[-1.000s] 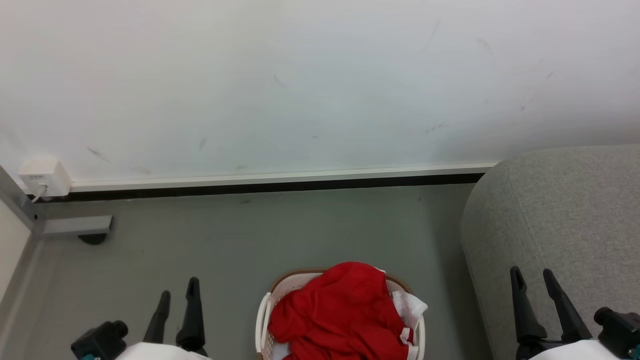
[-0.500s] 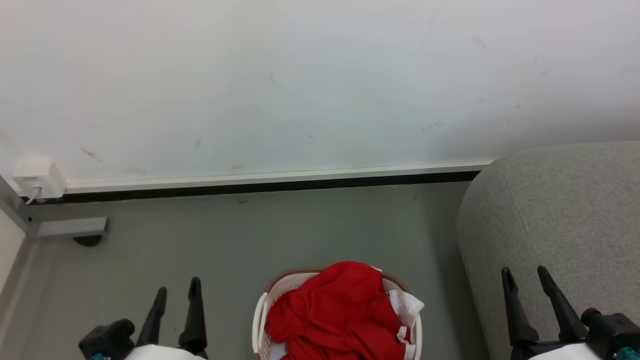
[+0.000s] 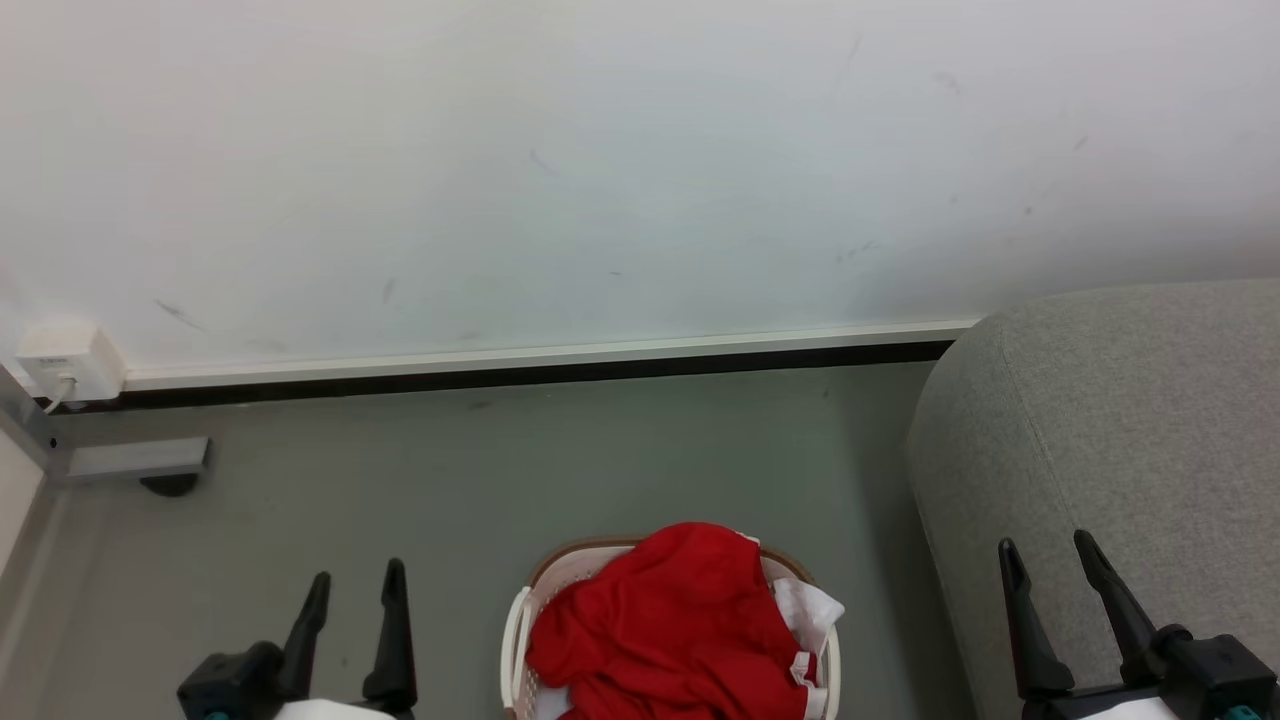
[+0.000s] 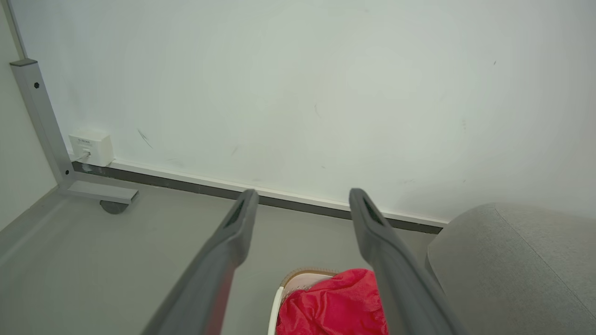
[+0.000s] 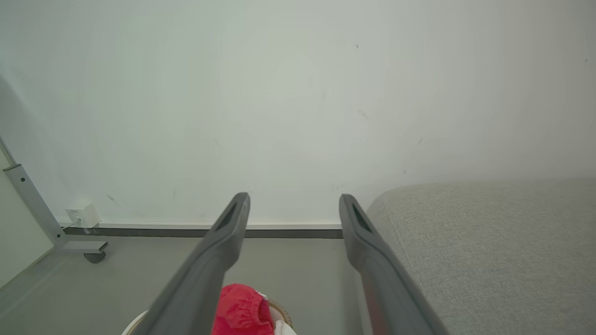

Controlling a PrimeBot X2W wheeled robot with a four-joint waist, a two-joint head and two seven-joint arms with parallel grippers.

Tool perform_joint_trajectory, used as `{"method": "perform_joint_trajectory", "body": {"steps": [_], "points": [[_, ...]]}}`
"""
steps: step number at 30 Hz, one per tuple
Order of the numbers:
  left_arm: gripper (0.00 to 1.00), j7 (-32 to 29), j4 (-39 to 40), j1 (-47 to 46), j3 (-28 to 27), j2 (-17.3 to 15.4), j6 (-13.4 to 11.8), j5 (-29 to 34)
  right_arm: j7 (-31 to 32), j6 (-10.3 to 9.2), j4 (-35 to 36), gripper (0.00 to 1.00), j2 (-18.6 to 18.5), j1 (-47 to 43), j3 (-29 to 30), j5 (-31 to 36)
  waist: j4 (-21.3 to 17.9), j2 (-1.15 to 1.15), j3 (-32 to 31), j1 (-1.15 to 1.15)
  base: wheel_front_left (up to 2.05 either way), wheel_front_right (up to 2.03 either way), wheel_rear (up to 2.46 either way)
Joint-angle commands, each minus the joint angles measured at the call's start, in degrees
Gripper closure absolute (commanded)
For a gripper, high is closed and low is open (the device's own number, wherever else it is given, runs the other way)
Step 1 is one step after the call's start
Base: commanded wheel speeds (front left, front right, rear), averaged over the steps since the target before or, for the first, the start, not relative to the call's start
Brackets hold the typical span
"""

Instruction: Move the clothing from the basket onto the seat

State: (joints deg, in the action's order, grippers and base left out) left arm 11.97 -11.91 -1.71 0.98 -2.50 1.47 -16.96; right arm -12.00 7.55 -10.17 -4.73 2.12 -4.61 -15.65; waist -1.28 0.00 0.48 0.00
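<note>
The red clothing (image 3: 670, 625) is heaped in the white basket (image 3: 516, 640) with a brown rim, on the floor at the bottom centre of the head view. A bit of white fabric (image 3: 812, 610) pokes out at the heap's right side. The grey seat (image 3: 1120, 420) rises at the right. My left gripper (image 3: 356, 582) stands open to the left of the basket, fingers apart and empty. My right gripper (image 3: 1044, 553) is open in front of the seat. The left wrist view shows the clothing (image 4: 335, 304) and the seat (image 4: 512, 260); the right wrist view shows the clothing (image 5: 240, 314) and the seat (image 5: 489, 242).
A white wall (image 3: 600, 170) with a pale skirting board (image 3: 550, 355) closes off the grey floor (image 3: 500, 470). At the left stand a grey metal frame foot (image 3: 135, 458) and a small white wall box (image 3: 65, 358).
The whole head view has shifted slightly, so the camera moved. Both grippers sit about where they were in view. The clothing and basket lie as before.
</note>
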Motion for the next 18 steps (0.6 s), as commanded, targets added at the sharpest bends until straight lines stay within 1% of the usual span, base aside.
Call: {"method": "perform_joint_trajectory", "body": {"steps": [1,18], "points": [[0.00,0.6,0.6,0.5,0.0,-0.5,-0.1,2.2,-0.5,-0.09,0.6,0.00,0.0,-0.5,0.2,1.8,0.0,0.00,0.1,0.00,0.00,0.00,0.00],[0.00,2.4,0.3,0.8,0.5,-0.6,-0.2,9.1,-2.4,-0.11,1.0,0.00,0.2,-0.7,-0.3,7.7,-0.4,0.00,0.8,0.00,0.00,0.00,0.00]]}}
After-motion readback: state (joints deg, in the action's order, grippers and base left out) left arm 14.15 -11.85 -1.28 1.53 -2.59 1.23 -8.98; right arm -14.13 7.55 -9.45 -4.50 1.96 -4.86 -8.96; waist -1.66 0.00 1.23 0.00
